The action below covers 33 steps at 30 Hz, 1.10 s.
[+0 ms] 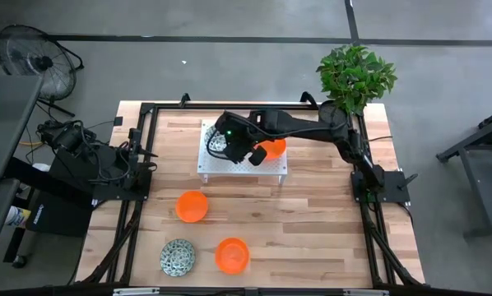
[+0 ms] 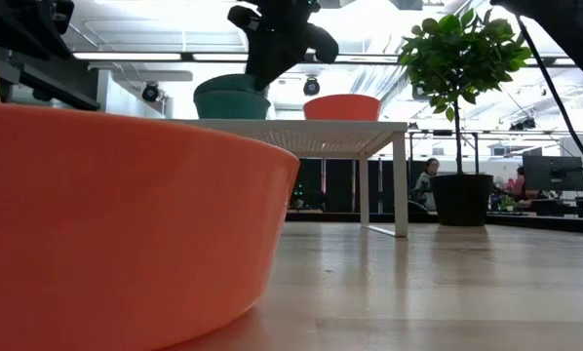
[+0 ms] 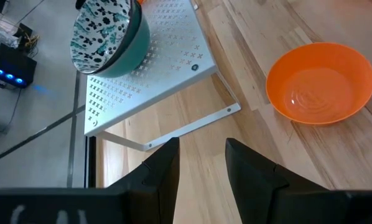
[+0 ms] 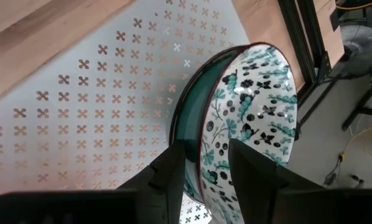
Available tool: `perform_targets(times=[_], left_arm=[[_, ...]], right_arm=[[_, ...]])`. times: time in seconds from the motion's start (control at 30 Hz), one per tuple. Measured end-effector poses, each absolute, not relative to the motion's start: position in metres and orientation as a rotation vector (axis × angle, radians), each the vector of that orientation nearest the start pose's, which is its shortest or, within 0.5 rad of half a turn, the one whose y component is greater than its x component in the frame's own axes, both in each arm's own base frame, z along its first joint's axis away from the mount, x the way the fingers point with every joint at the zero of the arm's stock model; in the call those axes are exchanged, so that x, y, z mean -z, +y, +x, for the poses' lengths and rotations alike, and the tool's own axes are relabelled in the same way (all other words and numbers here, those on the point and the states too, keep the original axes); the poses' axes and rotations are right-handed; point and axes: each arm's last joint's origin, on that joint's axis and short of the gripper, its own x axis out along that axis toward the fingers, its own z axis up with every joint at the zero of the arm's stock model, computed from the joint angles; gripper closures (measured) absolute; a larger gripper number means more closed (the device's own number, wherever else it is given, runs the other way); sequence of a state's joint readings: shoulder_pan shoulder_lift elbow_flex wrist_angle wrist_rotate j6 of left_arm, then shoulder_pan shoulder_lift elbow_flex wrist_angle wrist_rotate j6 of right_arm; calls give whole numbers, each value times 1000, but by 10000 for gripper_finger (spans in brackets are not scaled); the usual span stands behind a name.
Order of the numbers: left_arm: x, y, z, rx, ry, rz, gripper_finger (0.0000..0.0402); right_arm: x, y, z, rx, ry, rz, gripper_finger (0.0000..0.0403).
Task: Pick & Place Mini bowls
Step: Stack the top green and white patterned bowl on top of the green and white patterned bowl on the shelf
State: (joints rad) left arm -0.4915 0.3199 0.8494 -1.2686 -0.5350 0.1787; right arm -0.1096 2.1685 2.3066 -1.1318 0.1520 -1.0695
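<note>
Overview: wooden worktop [image 1: 312, 238] with a white perforated stand [image 1: 266, 167] toward the far side, mini bowls spread over both
Plant: potted plant [image 1: 355, 76] at the far right corner, black pot
Right arm: reaches across over the stand; right gripper [image 1: 232, 148] hangs above the stand's left part
Left arm: parked at the left edge; left gripper [image 3: 201, 165] over bare worktop just off the stand's corner
Right gripper state: fingers [image 4: 167, 171] astride the rim of a speckled bowl [image 4: 248, 118], one inside, one outside; cannot tell if clamped or let go
Left gripper state: parted, nothing between the fingers
Stand contents: speckled bowl at the left, an orange bowl [image 1: 272, 149] at the right, both on top
Worktop bowls: orange bowl [image 1: 192, 205] mid-left, second orange bowl [image 1: 232, 254] near front, speckled bowl [image 1: 178, 256] just left of it
Low view: one orange bowl [image 2: 126, 224] fills the foreground
</note>
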Motion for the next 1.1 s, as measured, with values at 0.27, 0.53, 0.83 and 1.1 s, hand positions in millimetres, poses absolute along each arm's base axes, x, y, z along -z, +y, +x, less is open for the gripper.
perform_targets(times=[0.27,0.53,0.83,1.1], left_arm=[[-300,4,24,16,650,535,277],[-300,4,24,16,650,536,277],[-300,4,24,16,650,536,277],[-300,4,24,16,650,535,277]], right_arm=[[-334,-49,453,-299,1032,-993,292],[-335,-48,452,-286,1033,-976,293],[-335,-44,451,-293,1044,-977,293],[-335,-40,451,-292,1056,-989,293]])
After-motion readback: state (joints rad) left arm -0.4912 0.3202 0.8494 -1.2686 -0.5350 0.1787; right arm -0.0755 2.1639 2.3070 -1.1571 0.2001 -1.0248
